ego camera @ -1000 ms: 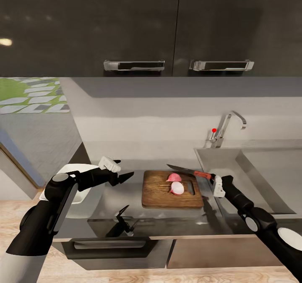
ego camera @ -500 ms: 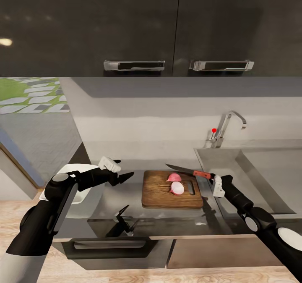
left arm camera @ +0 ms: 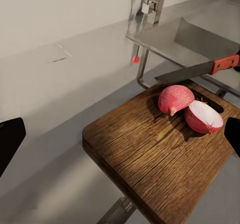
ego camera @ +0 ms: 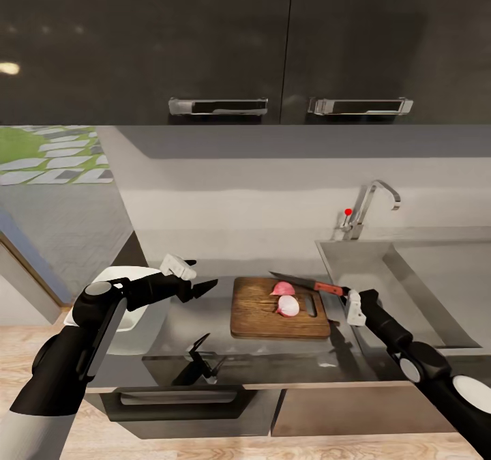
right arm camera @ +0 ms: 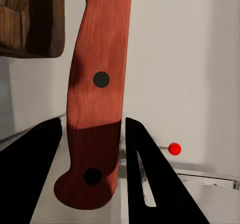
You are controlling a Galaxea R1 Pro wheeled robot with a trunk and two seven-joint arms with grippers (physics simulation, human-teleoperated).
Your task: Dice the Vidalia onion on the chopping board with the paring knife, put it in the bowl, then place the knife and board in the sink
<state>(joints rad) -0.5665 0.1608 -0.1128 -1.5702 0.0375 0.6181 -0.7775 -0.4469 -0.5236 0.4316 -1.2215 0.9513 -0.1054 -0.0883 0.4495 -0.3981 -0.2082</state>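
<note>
bowl (ego camera: 140,310): mostly hidden behind left arm | paring knife (right arm camera: 97,99): blade cut off by right wrist picture edge | sink (ego camera: 423,276): right part cut off in head view | chopping board (left arm camera: 155,154): near corner cut off

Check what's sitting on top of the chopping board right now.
Two onion pieces rest on the chopping board near its slot handle, one cut face up. The paring knife, held by the right gripper, hangs over the far edge. The slot is partly hidden behind them.
</note>
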